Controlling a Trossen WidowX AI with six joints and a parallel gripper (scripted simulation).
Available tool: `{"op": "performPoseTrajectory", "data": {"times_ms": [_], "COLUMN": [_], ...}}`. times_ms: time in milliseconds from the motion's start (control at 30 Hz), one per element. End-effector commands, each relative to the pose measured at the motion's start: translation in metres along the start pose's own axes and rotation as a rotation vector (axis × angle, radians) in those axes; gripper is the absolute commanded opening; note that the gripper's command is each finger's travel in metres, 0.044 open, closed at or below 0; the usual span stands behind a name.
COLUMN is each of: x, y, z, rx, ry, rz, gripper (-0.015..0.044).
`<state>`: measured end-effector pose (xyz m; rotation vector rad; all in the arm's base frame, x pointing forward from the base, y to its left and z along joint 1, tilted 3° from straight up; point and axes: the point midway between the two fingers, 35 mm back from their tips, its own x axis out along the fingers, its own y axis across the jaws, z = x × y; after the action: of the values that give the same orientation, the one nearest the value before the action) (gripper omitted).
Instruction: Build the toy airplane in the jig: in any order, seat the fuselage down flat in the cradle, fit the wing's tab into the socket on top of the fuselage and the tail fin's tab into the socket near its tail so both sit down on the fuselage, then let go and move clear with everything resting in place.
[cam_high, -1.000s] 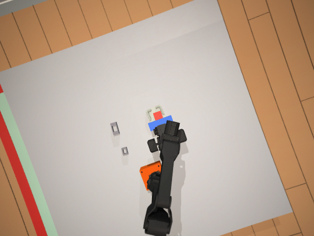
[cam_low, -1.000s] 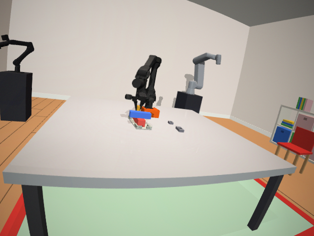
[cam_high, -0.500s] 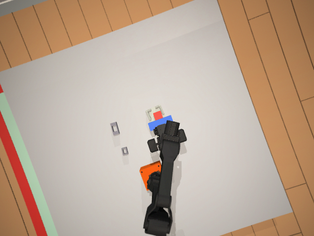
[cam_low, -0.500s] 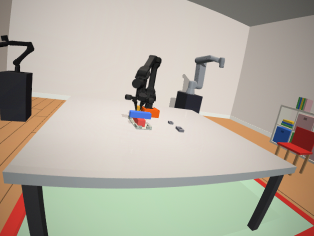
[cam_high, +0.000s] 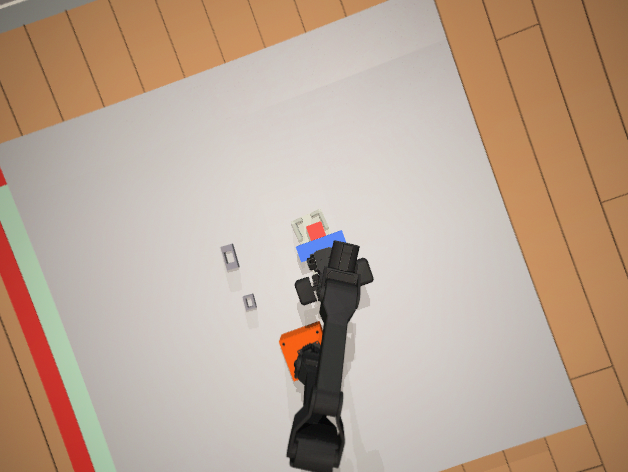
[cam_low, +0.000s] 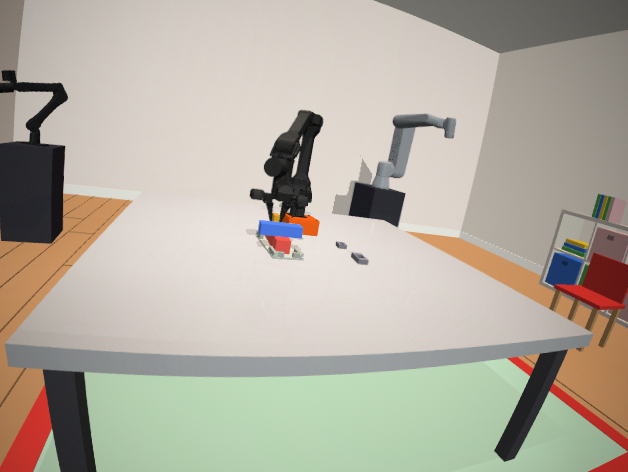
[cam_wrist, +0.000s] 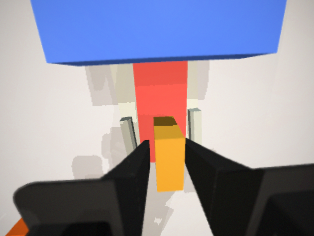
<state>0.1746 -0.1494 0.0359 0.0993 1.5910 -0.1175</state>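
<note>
The red fuselage (cam_high: 315, 230) (cam_low: 280, 245) (cam_wrist: 161, 97) lies in the pale cradle (cam_high: 295, 228) (cam_wrist: 196, 125). The blue wing (cam_high: 324, 242) (cam_low: 280, 229) (cam_wrist: 160, 30) lies across the top of the fuselage; its tab and socket are hidden. The yellow-orange tail fin (cam_wrist: 169, 167) stands upright at the fuselage's tail end, its tab out of sight; I cannot tell whether its base is fully down. My gripper (cam_wrist: 165, 143) (cam_low: 275, 218) is slightly open around the fin, with a thin gap on the left side and the right finger close to it.
Two small grey hollow blocks, a larger one (cam_high: 223, 256) (cam_low: 359, 258) and a smaller one (cam_high: 250, 309) (cam_low: 341, 245), lie to one side of the cradle. An orange box (cam_high: 304, 337) (cam_low: 304, 225) is behind the gripper, beneath the arm.
</note>
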Motion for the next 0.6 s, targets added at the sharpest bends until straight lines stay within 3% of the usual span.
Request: {"op": "performPoseTrajectory", "data": {"times_ms": [0,33,333,567], "x": [0.000,0.000,-0.002,-0.083], "y": [0.000,0.000,0.000,-0.001], "z": [0.000,0.000,0.000,0.002], "rx": [0.000,0.000,0.000,-0.006], "ry": [0.001,0.001,0.001,0.006], "rz": [0.000,0.000,0.000,0.001], "gripper": [0.0236,0.0260,0.0260,0.0260]}}
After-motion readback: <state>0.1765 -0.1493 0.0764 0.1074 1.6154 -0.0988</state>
